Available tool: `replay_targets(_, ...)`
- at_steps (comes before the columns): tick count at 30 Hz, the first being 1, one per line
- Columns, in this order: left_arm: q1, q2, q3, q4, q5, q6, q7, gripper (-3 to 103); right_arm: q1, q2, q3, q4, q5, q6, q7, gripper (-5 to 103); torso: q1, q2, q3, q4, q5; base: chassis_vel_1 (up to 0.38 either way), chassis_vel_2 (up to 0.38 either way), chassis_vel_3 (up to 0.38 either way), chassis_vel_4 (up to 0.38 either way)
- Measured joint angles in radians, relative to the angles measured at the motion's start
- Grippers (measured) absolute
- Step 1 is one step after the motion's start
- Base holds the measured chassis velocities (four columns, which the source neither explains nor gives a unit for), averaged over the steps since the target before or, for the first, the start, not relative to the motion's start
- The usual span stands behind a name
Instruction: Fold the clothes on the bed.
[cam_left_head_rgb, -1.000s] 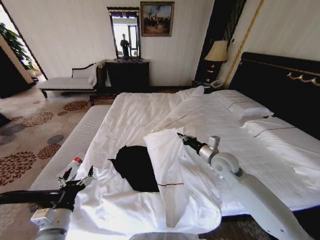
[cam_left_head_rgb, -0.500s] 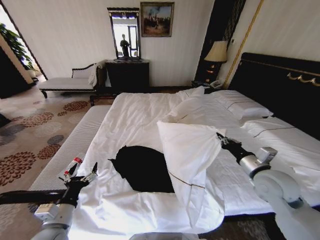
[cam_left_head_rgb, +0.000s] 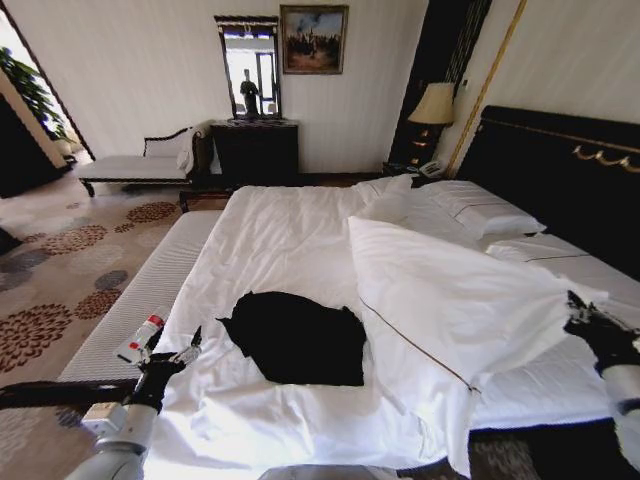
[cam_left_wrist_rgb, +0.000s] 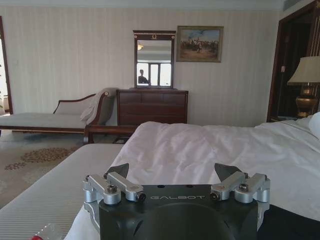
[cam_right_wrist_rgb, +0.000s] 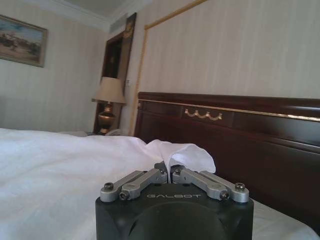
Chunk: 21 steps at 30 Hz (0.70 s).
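Plainly clamped together at the right gripper (cam_right_wrist_rgb: 167, 167), fingers closed on a bunched corner of the soft white duvet (cam_right_wrist_rgb: 185, 150). Seen from the head view at the right gripper (cam_left_head_rgb: 587, 320): out at the far right, low, on the side of the tall dark headboard with gold trim (cam_left_head_rgb: 560, 165). Holding that corner up and out, so that the duvet (cam_left_head_rgb: 450, 290) hangs as one wide taut sheet between the grip and the mattress. Probably held this way to lift the bedding off the garment and keep it from falling over it.

Spread apart at the left gripper (cam_left_wrist_rgb: 171, 172), nothing between the fingers. Waiting low at the near left corner of the bed, left gripper (cam_left_head_rgb: 180, 350) just beside the mattress edge and near the garment's left side. Likely parked there to be close for a first grasp of the cloth.

Lying uncovered on the large white-sheeted bed (cam_left_head_rgb: 270, 225): the black short-sleeved T-shirt of soft cloth (cam_left_head_rgb: 295, 338), flat but rumpled, near the foot, its right edge just beside the lifted duvet's fold. Not yet folded; lettering not to be made out.

Alongside the bed on the left, the grey ribbed upholstered bench (cam_left_head_rgb: 150, 285), well apart from the shirt.
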Motion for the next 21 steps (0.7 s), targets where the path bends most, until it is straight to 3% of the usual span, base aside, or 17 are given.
replay_targets(12,-0.003,0.019,-0.009,0.018,-0.004,-0.001,-0.005,97,0.033,0.088,0.199,-0.246,0.02,0.036,0.039,0,0.0,0.0,0.0,-0.0004,0.0001,0.0,0.0,0.0,0.0)
replay_targets(21,-0.005,0.024,-0.012,0.039,-0.009,-0.007,-0.005,97,0.081,0.122,0.239,-0.474,-0.109,0.132,0.1,0,0.0,0.0,0.0,0.0001,0.0001,0.0,0.0,0.0,0.0)
